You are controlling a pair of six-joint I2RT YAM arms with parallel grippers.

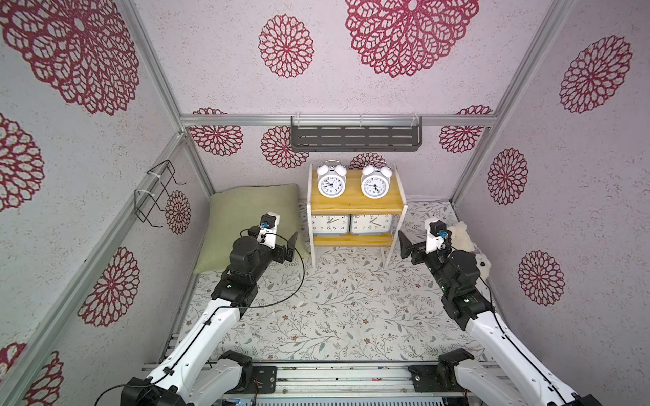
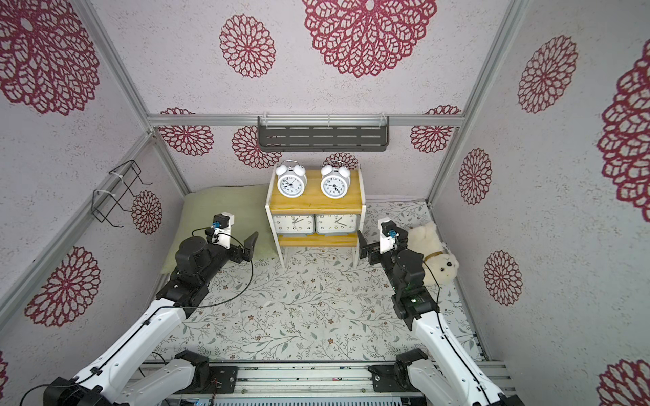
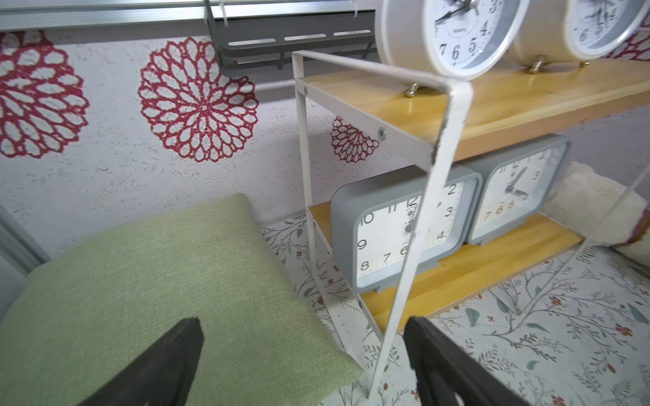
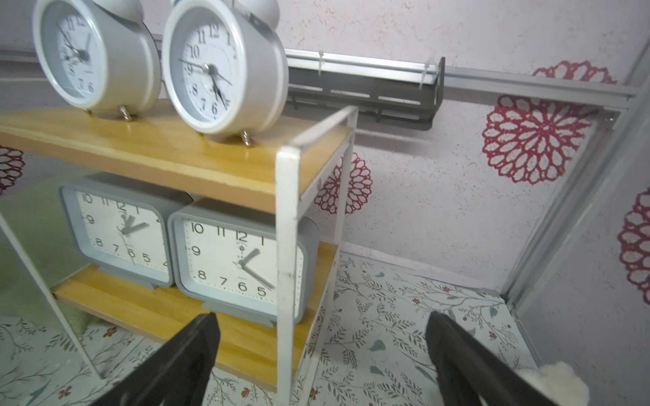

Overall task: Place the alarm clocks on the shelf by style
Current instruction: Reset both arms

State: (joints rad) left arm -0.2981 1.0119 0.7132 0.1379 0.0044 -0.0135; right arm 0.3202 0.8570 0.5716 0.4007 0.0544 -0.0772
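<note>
The shelf (image 1: 355, 207) stands against the back wall. Two round white twin-bell alarm clocks (image 1: 331, 182) (image 1: 375, 184) sit side by side on its top board. Two rectangular grey clocks (image 1: 330, 224) (image 1: 371, 224) sit side by side on the lower board. My left gripper (image 1: 291, 246) hovers open just left of the shelf's front leg, holding nothing. My right gripper (image 1: 404, 247) hovers open just right of the shelf, also holding nothing. In the left wrist view the open left gripper (image 3: 303, 323) frames the pillow's corner and a shelf leg. In the right wrist view the open right gripper (image 4: 322, 316) frames the shelf's white side frame (image 4: 286, 246).
A green pillow (image 1: 246, 218) lies left of the shelf, under my left arm. A white plush dog (image 2: 436, 253) lies by the right wall behind my right arm. A dark grey slotted rack (image 1: 356, 137) hangs above the shelf, and a black wire basket (image 1: 156, 197) hangs on the left wall.
</note>
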